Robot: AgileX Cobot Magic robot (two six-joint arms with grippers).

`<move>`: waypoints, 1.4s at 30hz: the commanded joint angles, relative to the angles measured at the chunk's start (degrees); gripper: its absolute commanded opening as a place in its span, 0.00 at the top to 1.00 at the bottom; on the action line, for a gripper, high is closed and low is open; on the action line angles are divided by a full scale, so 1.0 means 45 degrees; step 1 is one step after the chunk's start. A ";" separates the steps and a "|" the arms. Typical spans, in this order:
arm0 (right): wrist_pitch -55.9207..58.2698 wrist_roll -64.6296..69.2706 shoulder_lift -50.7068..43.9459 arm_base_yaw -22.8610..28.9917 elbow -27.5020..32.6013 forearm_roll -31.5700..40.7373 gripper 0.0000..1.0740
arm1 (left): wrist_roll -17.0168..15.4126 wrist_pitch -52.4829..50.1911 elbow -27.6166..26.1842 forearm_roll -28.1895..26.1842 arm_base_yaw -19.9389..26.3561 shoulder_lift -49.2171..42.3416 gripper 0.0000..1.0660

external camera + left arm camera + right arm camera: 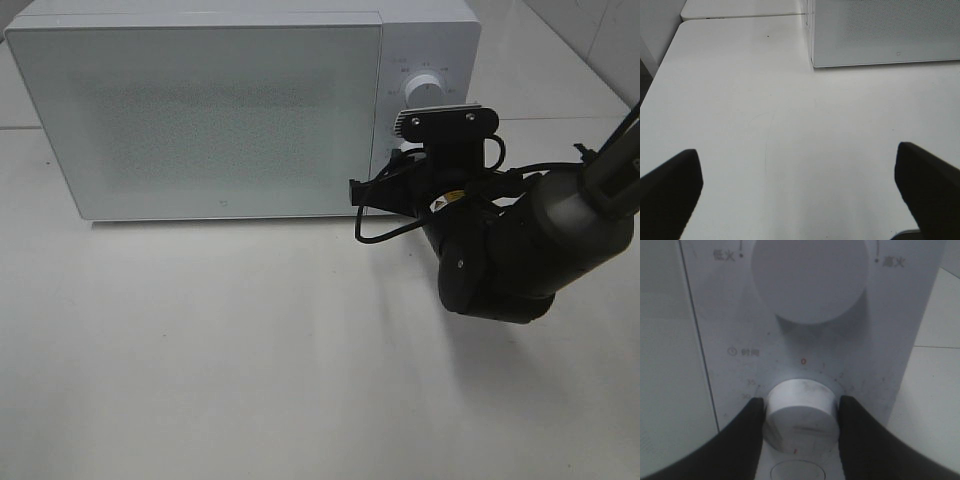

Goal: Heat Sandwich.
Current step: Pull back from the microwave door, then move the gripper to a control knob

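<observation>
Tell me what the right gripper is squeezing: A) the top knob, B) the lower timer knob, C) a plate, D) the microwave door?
B: the right gripper has a black finger against each side of the lower timer knob.

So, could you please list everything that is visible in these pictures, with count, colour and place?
microwave: one, white, door closed, at the back of the table
upper knob: one, white, on the microwave's control panel
lower knob: one, white, below the upper knob, gripped from both sides
round button: one, white, under the lower knob, partly cut off
table: one, white, under everything
left gripper: one, black, open, over the table, apart from the microwave
right gripper: one, black, closed on the lower knob
</observation>
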 commanded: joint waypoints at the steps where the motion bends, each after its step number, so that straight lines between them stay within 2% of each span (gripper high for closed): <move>1: -0.0051 0.0407 -0.0051 -0.0076 -0.0115 -0.0127 0.94 | -0.0064 0.0000 0.0038 -0.0115 0.0038 -0.0331 0.05; 12: -0.0216 0.4686 -0.0051 -0.0076 -0.0115 -0.0166 0.93 | -0.0064 0.0000 0.0038 -0.0115 0.0038 -0.0331 0.05; 21: -0.0357 0.9549 -0.0051 -0.0076 -0.0115 -0.0166 0.93 | -0.0064 0.0000 0.0038 -0.0115 0.0038 -0.0331 0.05; 26: -0.0662 1.2338 -0.0051 -0.0076 -0.0115 -0.0738 0.93 | -0.0064 0.0000 0.0038 -0.0115 0.0038 -0.0331 0.05; 42: -0.1184 1.7978 -0.0051 -0.0076 -0.0115 -0.0726 0.92 | -0.0064 0.0000 0.0038 -0.0115 0.0038 -0.0331 0.05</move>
